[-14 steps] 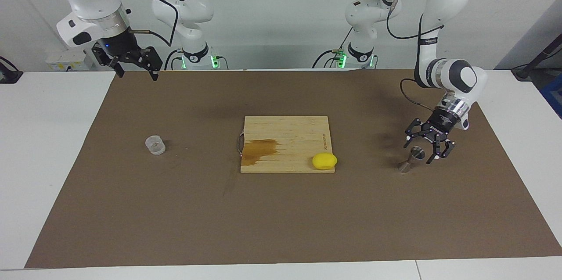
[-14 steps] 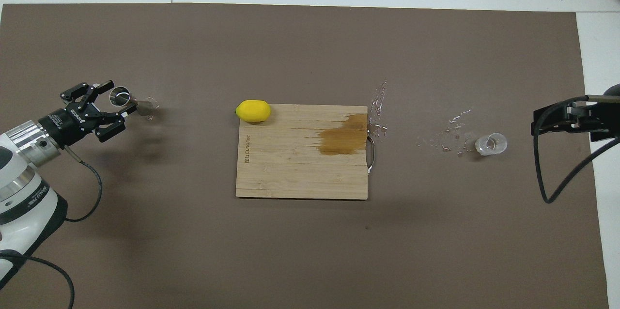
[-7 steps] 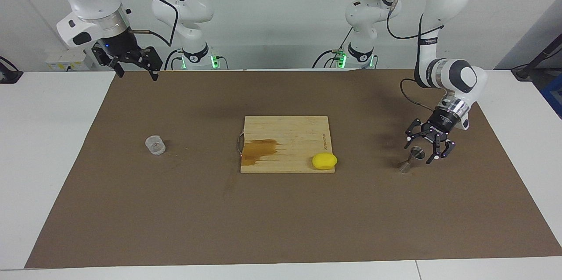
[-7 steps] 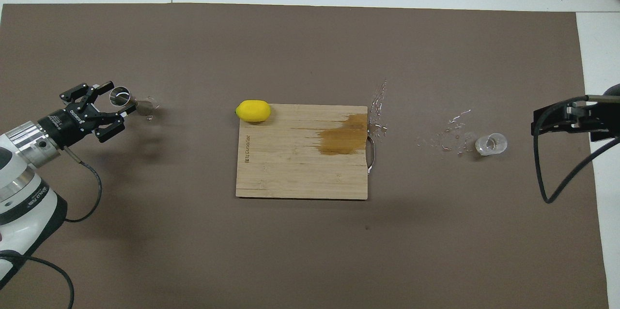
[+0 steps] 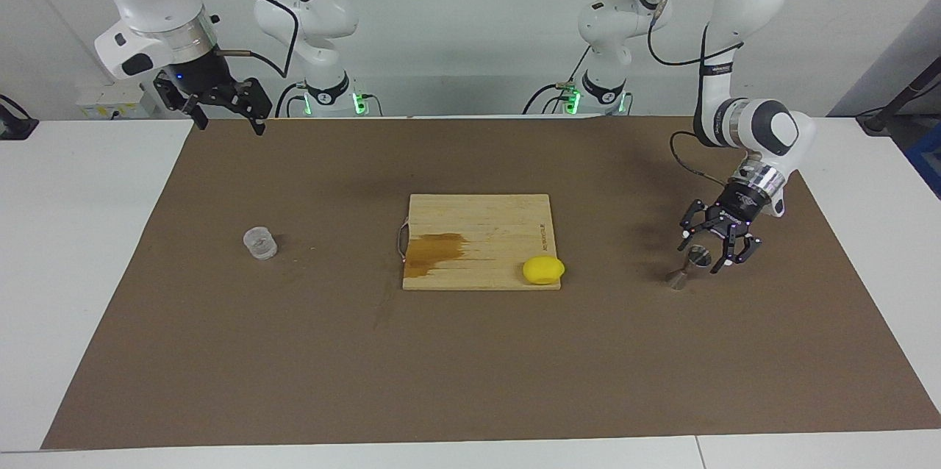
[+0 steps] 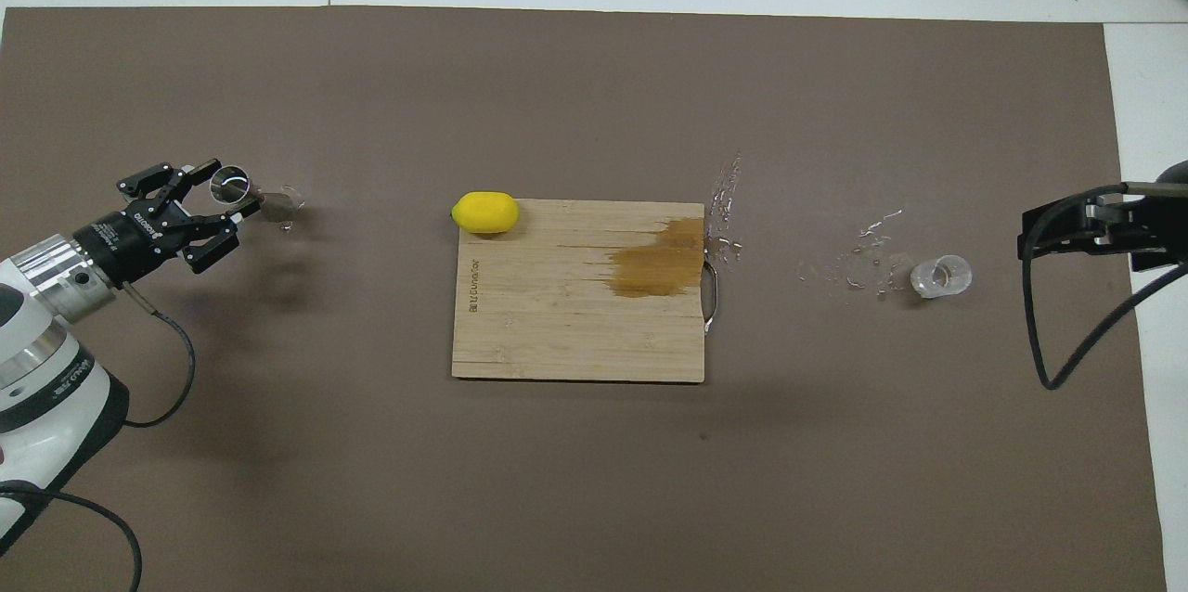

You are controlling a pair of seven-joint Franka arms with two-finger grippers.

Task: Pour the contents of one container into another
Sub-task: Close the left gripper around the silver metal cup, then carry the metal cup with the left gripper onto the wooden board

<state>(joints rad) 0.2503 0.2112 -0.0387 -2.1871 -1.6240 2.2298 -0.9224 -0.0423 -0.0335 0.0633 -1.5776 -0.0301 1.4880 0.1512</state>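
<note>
Overhead view: brown mat (image 6: 557, 499) covers most of the tabletop. Wooden cutting board (image 6: 575, 314) sits mid-mat with a dark wet stain (image 6: 654, 263) by its wire handle (image 6: 713, 295), on the edge toward the right arm's end. Yellow lemon (image 6: 484, 212) rests on the board's corner farthest from the robots, toward the left arm's end. Spilled droplets (image 6: 858, 258) glisten on the mat between board and clear cup (image 6: 940, 276); more droplets lie just off the handle edge.

Clear cup stands upright on the mat toward the right arm's end, well apart from the board, nothing touching it. Steel jigger (image 5: 691, 266) stands on the mat toward the left arm's end, well apart from the board. Nothing stands between the two containers except the board and lemon.

Left gripper (image 5: 703, 248) is low at the jigger, fingers either side of its top cone with a gap visible; cannot tell if they touch it. Right gripper (image 5: 224, 112) hangs high over the middle of the mat's edge at its own end, jaws spread wide, holding nothing, waiting.

Versus a second ago: left fingers have drawn noticeably closer around the jigger; jigger, cup, lemon, board unmoved; right arm unchanged.
</note>
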